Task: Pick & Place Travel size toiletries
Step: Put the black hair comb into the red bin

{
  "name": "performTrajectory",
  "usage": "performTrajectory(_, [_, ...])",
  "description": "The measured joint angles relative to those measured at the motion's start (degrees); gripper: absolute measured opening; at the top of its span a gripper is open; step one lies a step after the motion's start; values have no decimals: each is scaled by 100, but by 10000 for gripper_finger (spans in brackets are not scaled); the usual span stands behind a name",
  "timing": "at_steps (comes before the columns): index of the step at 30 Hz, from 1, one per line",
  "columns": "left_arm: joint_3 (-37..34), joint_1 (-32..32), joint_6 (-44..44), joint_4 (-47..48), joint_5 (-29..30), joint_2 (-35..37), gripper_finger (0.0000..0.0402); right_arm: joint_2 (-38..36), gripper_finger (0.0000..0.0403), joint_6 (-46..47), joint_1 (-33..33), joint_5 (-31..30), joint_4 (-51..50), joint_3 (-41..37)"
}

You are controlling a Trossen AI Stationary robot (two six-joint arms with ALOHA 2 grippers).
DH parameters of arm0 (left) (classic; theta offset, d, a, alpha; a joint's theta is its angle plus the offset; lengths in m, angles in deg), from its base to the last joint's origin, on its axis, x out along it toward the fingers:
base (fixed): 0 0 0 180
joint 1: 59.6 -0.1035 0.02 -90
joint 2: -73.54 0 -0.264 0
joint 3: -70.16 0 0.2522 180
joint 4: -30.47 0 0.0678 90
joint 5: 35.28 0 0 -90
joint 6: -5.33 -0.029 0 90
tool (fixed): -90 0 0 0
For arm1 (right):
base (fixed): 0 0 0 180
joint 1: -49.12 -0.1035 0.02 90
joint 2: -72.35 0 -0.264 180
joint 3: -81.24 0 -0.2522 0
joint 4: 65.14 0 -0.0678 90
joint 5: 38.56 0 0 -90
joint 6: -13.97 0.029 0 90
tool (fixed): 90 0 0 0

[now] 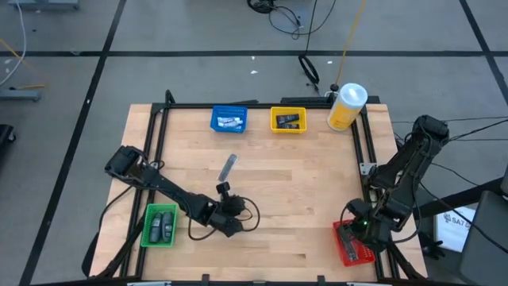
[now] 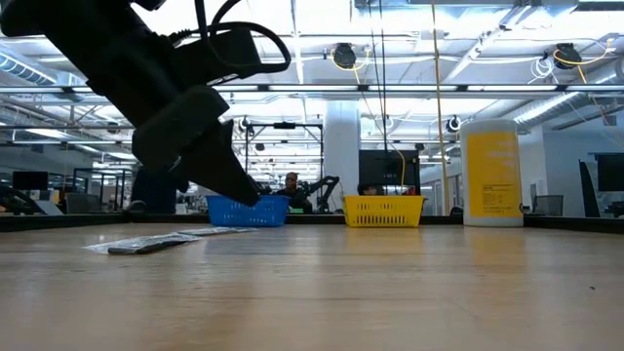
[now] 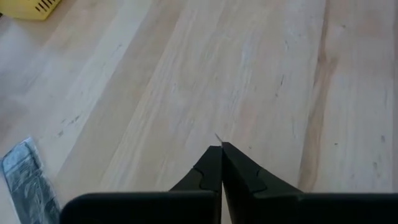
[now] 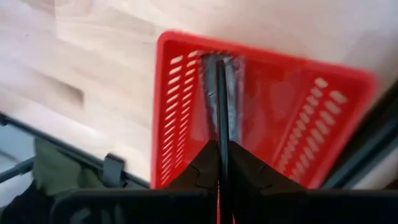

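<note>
Left arm: reaches from the table's (image 1: 317, 199) left edge toward its front middle, elbow low, forearm slanting down.
Left gripper (image 3: 221, 147): fingers pressed together, nothing between them, tips just above the bare wood.
Left gripper, low view (image 2: 244, 190): tilted down, tip close to the table.
Right arm: folded at the table's right edge, wrist pointing down at the front right corner.
Right gripper (image 4: 222, 146): fingers closed against each other, a thin dark strip showing at the tips; whether it is gripped cannot be told.

Black jointed arms (image 1: 171, 191), looped cables, seemingly matte
</note>
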Motion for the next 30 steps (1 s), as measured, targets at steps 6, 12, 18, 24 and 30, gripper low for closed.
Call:
performTrajectory(6, [0, 1, -2, 2, -152, 0, 18, 0, 21, -114, 0, 0, 786, -319])
performTrajectory(12, [1, 31, 6, 1, -152, 0, 2, 0, 86, -508, 2, -39, 1081, -452])
performTrajectory(18, [2, 33, 11, -7, -154, 0, 16, -92, 122, -897, 2, -540, 1100, -454])
performTrajectory(24, [32, 68, -222, 260, -157, 68, 16, -422, 118, -2114, 101, -2194, 1830, -456])
performTrajectory(30, [172, 293, 509, 1734, 550, 978, 4, -367, 106, -6542, 665, -3959, 4003, -454])
